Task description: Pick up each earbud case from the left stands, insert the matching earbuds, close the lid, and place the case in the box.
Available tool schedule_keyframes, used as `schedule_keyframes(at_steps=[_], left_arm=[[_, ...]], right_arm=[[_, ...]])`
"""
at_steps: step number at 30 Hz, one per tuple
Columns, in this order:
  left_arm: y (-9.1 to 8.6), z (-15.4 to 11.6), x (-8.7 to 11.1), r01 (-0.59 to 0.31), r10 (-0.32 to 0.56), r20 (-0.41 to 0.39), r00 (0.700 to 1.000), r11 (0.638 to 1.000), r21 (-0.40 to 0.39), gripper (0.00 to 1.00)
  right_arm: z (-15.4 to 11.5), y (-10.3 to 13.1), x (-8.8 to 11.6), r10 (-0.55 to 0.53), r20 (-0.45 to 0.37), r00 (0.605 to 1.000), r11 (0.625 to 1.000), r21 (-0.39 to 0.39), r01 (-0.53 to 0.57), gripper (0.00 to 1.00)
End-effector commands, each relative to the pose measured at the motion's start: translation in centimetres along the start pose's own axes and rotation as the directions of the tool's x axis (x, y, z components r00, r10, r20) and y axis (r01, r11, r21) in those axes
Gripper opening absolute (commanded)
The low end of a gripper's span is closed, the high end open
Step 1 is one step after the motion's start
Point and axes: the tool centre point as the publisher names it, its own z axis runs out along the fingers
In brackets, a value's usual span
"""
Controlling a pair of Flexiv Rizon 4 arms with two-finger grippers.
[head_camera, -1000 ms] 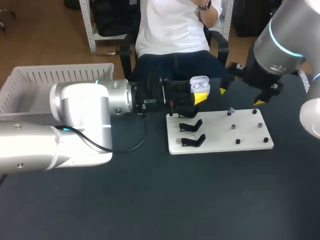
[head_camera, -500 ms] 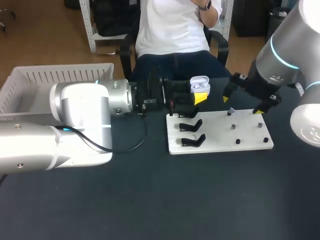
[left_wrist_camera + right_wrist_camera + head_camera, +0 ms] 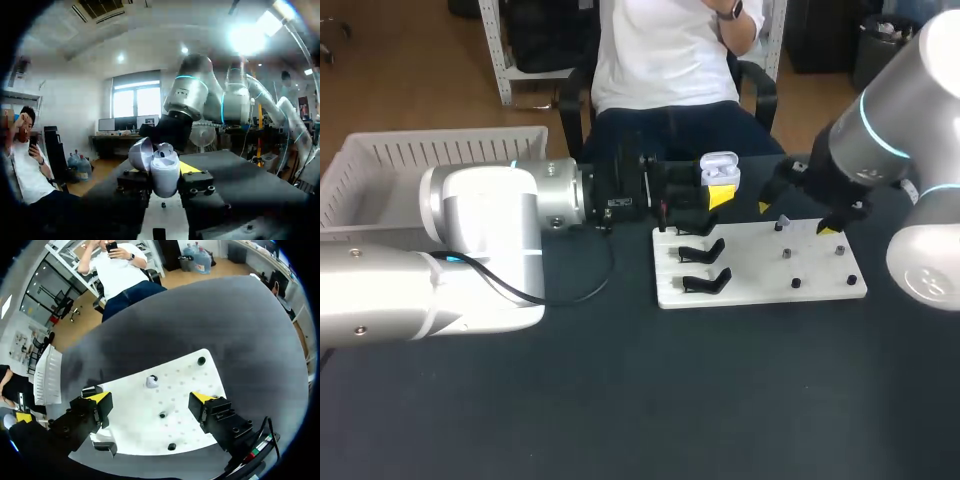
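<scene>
Case (image 3: pixel 165 167) position is wanted first: where is it held?

It is gripped by the left pincer (image 3: pixel 165 181), whose fingers are closed against its 2 sides. It is raised above the counter (image 3: pixel 620 400), just behind the white board (image 3: pixel 760 270). Its lid (image 3: pixel 141 154) is swung open, and what looks like 1 seated earbud (image 3: pixel 165 148) is made out inside.

And the loose earbud (image 3: pixel 150 381)?

It is seen resting on the board. The right pincer (image 3: pixel 151 397) is spread wide and empty above it, with 1 yellow tip to each side and neither touching it.

What could be spoiled from here?

The loose earbud is small, rounded and glossy, so it could be squeezed out sideways if the fingers are closed off-centre, or knocked over if the descent is tilted. A black peg (image 3: pixel 162 415) close by could be caught by a fingertip. The case is smooth hard plastic with curved walls, so it could be twisted in its grip when the earbud is pressed in, and the hinged lid could be struck.

And further out?

3 black stands (image 3: pixel 703 250) are seen on the board's left part. The slatted white box (image 3: pixel 380 160) is set well apart, at the left arm's side.
</scene>
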Motion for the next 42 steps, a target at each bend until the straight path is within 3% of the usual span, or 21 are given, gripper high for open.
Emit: schedule_keyframes(at_steps=[1, 8, 12, 19, 35, 42], left_arm=[[-0.2, 0.0, 0.0, -0.003, 0.003, 0.002, 1.000, 1.000, -0.008, 0.00], [-0.2, 0.0, 0.0, -0.003, 0.003, 0.002, 1.000, 1.000, -0.008, 0.00], [-0.2, 0.0, 0.0, -0.003, 0.003, 0.002, 1.000, 1.000, -0.008, 0.00], [-0.2, 0.0, 0.0, -0.003, 0.003, 0.002, 1.000, 1.000, -0.008, 0.00], [-0.2, 0.0, 0.0, -0.003, 0.003, 0.002, 1.000, 1.000, -0.008, 0.00], [-0.2, 0.0, 0.0, -0.003, 0.003, 0.002, 1.000, 1.000, -0.008, 0.00]], right_arm=[[1.0, 0.0, 0.4, -0.021, -0.006, 1.000, 1.000, -0.014, 0.021, 1.00], [1.8, -0.1, 0.2, -0.028, -0.009, 1.000, 0.999, -0.034, 0.027, 1.00], [2.3, 0.1, 0.0, -0.028, -0.015, 1.000, 0.999, -0.040, 0.027, 0.89], [2.7, 0.3, 0.2, -0.008, -0.015, 1.000, 0.999, -0.051, 0.008, 0.88], [3.3, 0.5, -0.4, 0.038, -0.029, 0.999, 0.999, -0.022, -0.038, 0.54], [3.4, 0.6, -0.6, 0.051, -0.034, 0.998, 0.999, -0.009, -0.051, 0.48]])
